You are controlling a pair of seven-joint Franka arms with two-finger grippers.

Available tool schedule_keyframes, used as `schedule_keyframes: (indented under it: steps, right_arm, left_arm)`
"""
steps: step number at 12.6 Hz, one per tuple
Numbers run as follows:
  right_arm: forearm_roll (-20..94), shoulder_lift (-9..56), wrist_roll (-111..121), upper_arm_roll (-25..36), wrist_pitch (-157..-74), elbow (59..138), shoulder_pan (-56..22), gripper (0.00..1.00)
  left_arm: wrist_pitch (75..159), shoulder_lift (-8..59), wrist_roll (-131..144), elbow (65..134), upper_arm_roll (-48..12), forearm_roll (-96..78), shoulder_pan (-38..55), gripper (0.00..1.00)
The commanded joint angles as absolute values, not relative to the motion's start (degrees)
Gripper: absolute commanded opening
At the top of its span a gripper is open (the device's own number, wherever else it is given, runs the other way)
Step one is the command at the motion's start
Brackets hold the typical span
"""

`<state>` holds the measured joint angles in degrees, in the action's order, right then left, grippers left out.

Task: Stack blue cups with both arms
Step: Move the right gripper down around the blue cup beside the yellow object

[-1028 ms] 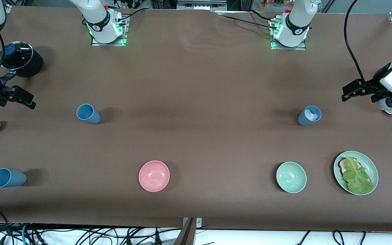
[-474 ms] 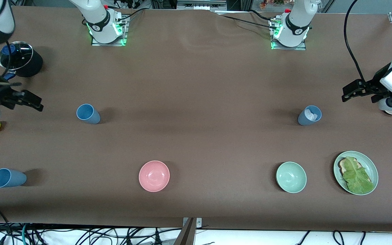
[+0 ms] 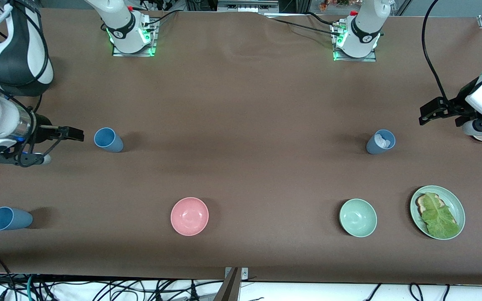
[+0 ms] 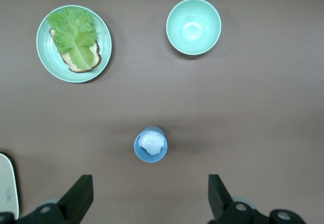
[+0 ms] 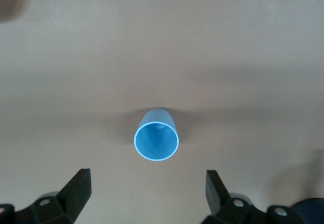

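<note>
Toward the right arm's end of the surface stands an empty cup, with the right tool beside it and another cup nearer the camera. Toward the left arm's end stands a stuffed cup, with a bowl and a plate nearer.
</note>
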<state>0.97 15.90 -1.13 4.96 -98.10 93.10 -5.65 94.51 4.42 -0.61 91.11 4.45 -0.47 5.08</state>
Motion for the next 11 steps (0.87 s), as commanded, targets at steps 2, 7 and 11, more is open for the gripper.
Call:
schedule_keyframes:
  steps: [2, 7, 11]
  right_arm:
    - [2.2, 15.82, 4.02, 5.54, -108.33, 101.92, -4.05, 1.0]
    - [2.2, 14.77, 5.01, 6.68, -116.8, 112.05, -3.87, 1.0]
    - [2.2, 14.5, 5.01, 6.68, -119.7, 115.57, -3.87, 1.0]
  left_arm:
    - [94.57, 4.48, -1.93, 90.44, 4.83, -1.58, 5.27, 1.0]
    - [94.57, 4.48, -1.93, 90.44, 4.83, -1.58, 5.1, 1.0]
    - [94.57, 4.48, -1.93, 90.44, 4.83, -1.58, 5.36, 1.0]
